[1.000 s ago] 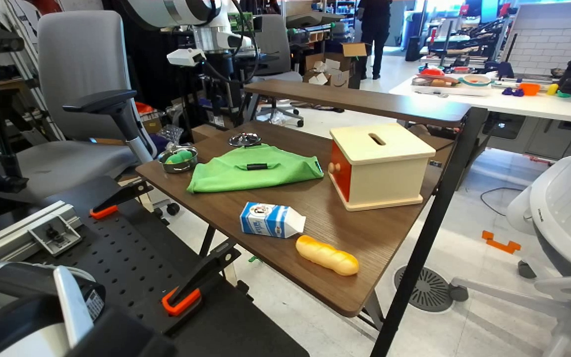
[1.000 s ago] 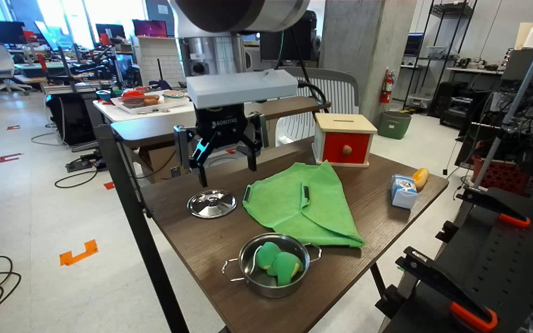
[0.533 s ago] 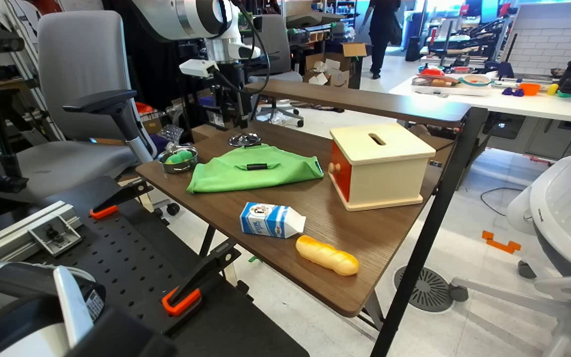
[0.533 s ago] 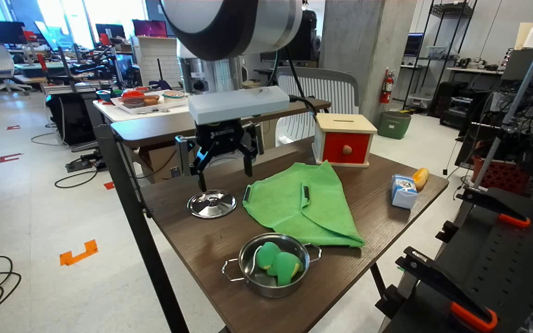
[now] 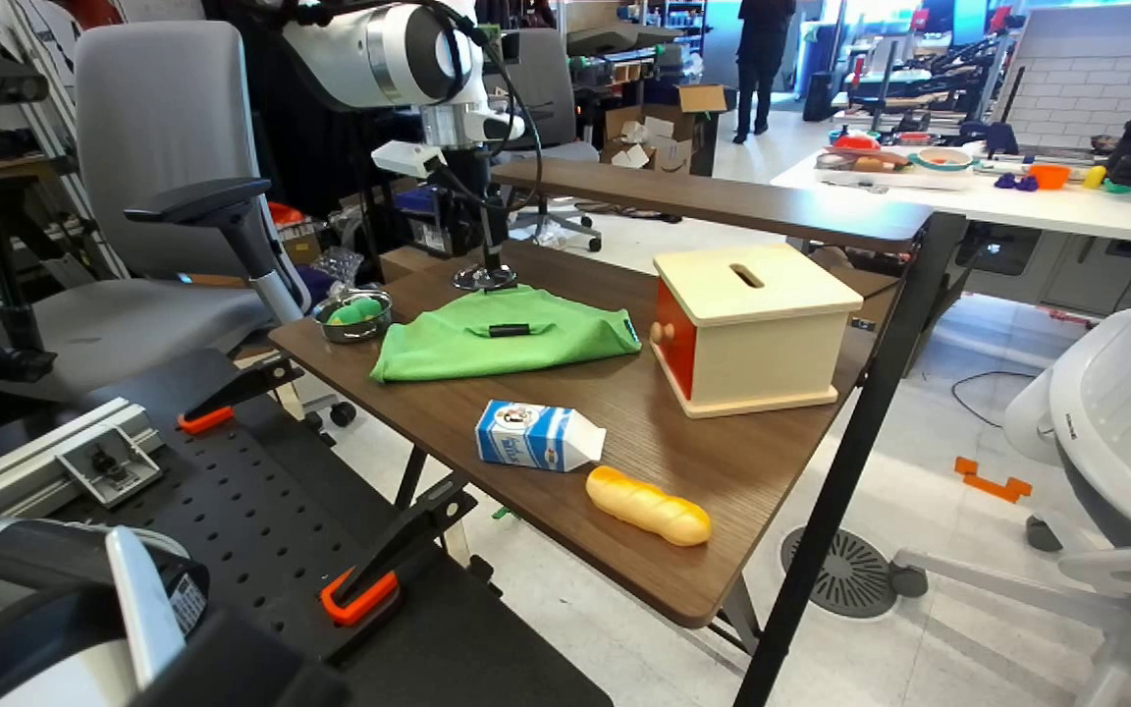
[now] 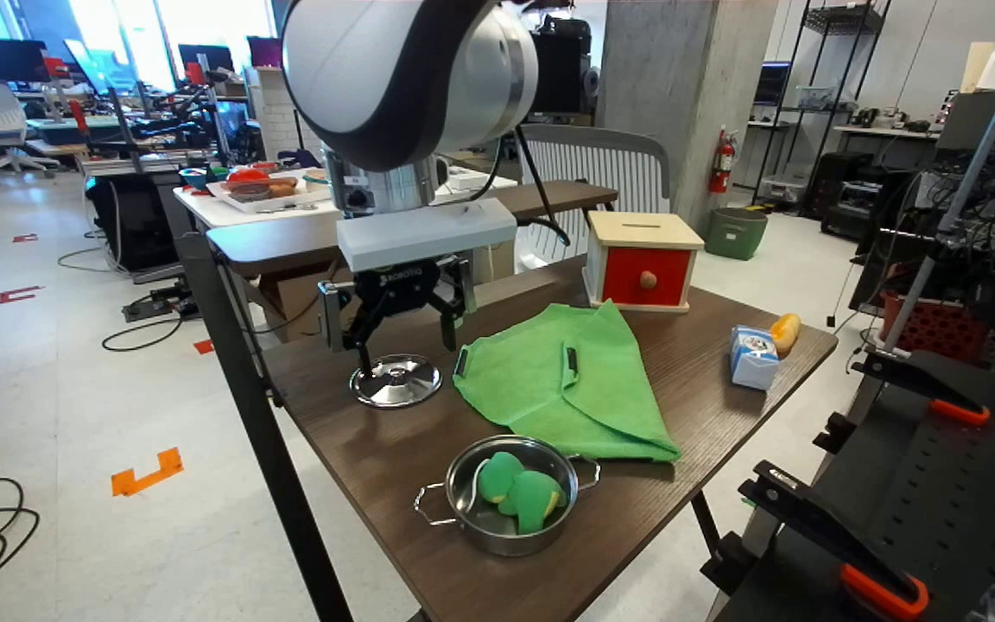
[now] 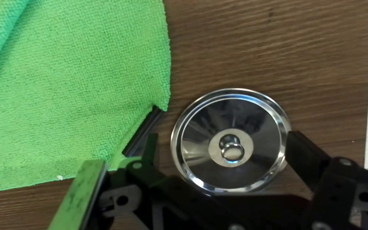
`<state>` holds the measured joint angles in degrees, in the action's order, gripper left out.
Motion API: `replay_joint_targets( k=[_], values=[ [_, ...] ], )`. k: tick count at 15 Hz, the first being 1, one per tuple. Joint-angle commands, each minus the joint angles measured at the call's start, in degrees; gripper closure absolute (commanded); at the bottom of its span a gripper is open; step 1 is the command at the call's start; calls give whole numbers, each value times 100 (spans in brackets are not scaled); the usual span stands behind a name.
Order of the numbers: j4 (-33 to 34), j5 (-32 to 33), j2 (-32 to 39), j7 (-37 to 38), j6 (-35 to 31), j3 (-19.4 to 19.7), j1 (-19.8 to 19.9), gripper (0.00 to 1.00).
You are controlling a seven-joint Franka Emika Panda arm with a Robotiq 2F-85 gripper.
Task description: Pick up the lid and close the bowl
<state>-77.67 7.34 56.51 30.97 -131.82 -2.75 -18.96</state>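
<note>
The lid is a round shiny metal disc with a small knob. It lies flat on the table in both exterior views point(image 5: 472, 280) point(image 6: 397, 390) and in the wrist view point(image 7: 232, 121). The bowl is a steel pot point(image 6: 508, 542) with two wire handles and a green stuffed toy point(image 6: 522, 494) inside; it also shows in an exterior view point(image 5: 357, 332). My gripper point(image 6: 407, 358) is open and empty, low over the lid. In the wrist view its fingers point(image 7: 221, 137) stand wide on either side of the lid and knob, and the right finger overlaps the lid's rim.
A green cloth point(image 6: 562, 389) lies beside the lid and pot. A wooden box with a red front point(image 6: 646, 263) stands at the back. A milk carton point(image 5: 538, 435) and a bread roll point(image 5: 648, 506) lie near the far end. A raised shelf point(image 5: 713, 201) runs along one table side.
My arm and gripper have come down toward the table, from above and behind the lid to low over it. The gripper stays open. The lid, pot and cloth have not moved.
</note>
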Motion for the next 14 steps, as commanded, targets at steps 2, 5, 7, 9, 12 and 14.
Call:
replay_joint_targets(
  k=[2,5,7,9,12,14],
  values=[
    [654,-218,425,-138,218,118,-106,26],
    [844,-278,539,-138,259,132,-99,49],
    [940,-277,585,-138,266,152,-104,65],
    [986,-272,593,-138,264,164,-108,80],
    [998,-260,572,-160,230,174,-104,99],
    [938,-262,535,-210,205,159,-96,95]
  ],
)
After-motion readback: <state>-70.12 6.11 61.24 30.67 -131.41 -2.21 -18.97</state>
